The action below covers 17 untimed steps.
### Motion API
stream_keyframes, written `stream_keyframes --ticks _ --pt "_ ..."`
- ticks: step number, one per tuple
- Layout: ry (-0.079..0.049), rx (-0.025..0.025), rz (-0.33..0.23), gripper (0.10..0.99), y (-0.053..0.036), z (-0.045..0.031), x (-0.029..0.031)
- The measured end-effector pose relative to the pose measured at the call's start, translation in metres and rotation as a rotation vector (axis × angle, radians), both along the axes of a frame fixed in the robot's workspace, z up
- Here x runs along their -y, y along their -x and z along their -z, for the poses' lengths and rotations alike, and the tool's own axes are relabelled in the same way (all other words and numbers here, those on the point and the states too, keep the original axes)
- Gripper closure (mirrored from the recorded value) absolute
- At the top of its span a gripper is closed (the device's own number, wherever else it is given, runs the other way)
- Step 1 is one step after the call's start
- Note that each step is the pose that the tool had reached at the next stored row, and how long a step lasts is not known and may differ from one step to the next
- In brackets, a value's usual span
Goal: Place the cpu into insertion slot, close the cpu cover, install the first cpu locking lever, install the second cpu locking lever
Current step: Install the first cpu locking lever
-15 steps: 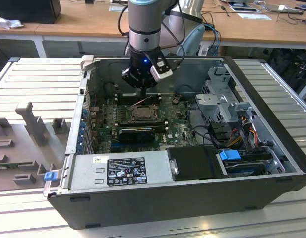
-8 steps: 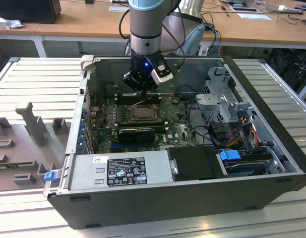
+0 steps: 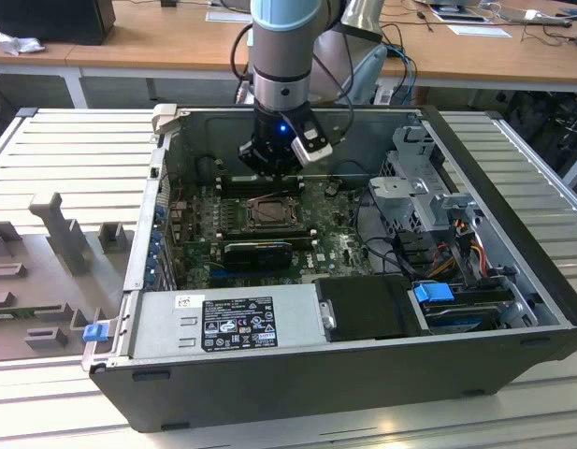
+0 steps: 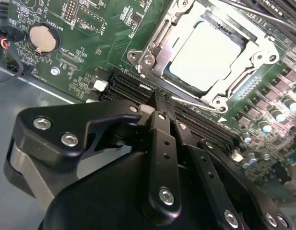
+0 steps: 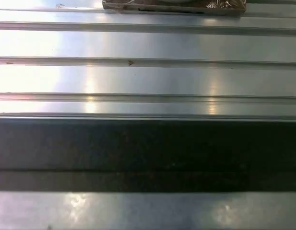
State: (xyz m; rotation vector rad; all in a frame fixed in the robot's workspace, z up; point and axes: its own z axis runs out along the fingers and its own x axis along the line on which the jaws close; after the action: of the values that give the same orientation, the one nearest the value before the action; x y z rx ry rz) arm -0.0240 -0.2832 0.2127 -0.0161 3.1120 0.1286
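The cpu point(image 4: 205, 52) is lying flat in the insertion slot point(image 4: 223, 24), and the cpu cover point(image 4: 159, 45) is sitting down around it, framing its pale face, so the seating looks done. The end effector point(image 4: 159, 98) is hovering just beside the socket, on its far side in the exterior view. Its fingers are pinched together with nothing between them, and its tip is pointing at a thin locking lever point(image 4: 195, 104), placed, I'd guess, for pushing rather than grasping. The computer case point(image 3: 363, 374) is lying open on the desk point(image 3: 64, 150).
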Motion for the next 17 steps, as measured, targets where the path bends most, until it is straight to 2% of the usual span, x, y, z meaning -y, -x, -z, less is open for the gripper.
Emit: stream_keyframes --ticks 9,17 --pt "0.001 -0.0001 -0.009 0.98 -0.0018 0.0064 0.0" --pt "0.014 -0.0002 -0.009 0.98 -0.0018 0.0087 0.0"
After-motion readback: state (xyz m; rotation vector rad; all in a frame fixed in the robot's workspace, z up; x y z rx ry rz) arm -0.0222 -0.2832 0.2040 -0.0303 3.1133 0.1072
